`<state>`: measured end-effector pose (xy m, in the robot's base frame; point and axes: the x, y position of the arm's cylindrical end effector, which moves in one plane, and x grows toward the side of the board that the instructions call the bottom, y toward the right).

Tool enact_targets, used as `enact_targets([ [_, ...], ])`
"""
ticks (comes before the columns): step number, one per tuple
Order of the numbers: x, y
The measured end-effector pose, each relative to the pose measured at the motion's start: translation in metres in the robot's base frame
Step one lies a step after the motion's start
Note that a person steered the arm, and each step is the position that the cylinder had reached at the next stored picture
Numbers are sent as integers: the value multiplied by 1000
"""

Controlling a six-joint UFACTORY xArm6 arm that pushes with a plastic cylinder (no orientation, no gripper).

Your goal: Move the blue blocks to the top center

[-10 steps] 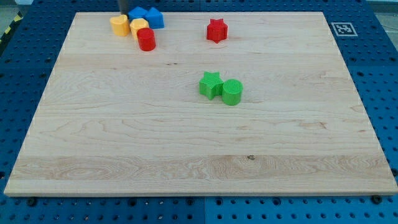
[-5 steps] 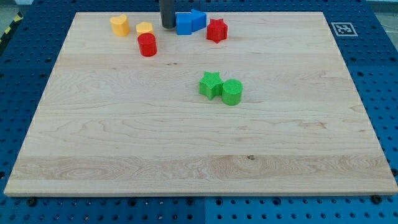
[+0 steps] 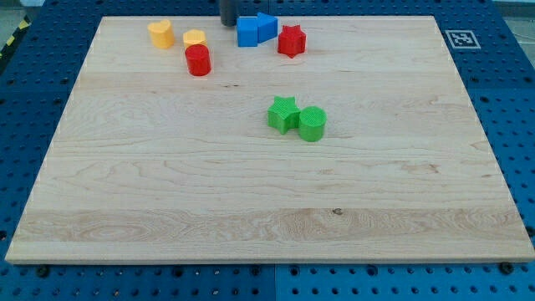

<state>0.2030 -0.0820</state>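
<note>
Camera view: my tip (image 3: 227,23), a bare rod grasping nothing, stands at the table's (image 3: 251,209) top edge. It sits just left of the blue cube (image 3: 247,32), apparently not touching.

Bright, even light overhead; the wooden board (image 3: 251,192) is sharp, shadows are faint, and below my tip (image 3: 227,22) no glare.

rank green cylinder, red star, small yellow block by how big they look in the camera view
1. green cylinder
2. red star, close to it, and farther up the view, so unsure
3. small yellow block, clearly smallest
</note>
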Motion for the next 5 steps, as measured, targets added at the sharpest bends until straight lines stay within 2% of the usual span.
enact_targets([
  [1, 11, -3],
  [3, 65, 9],
  [5, 113, 81],
])
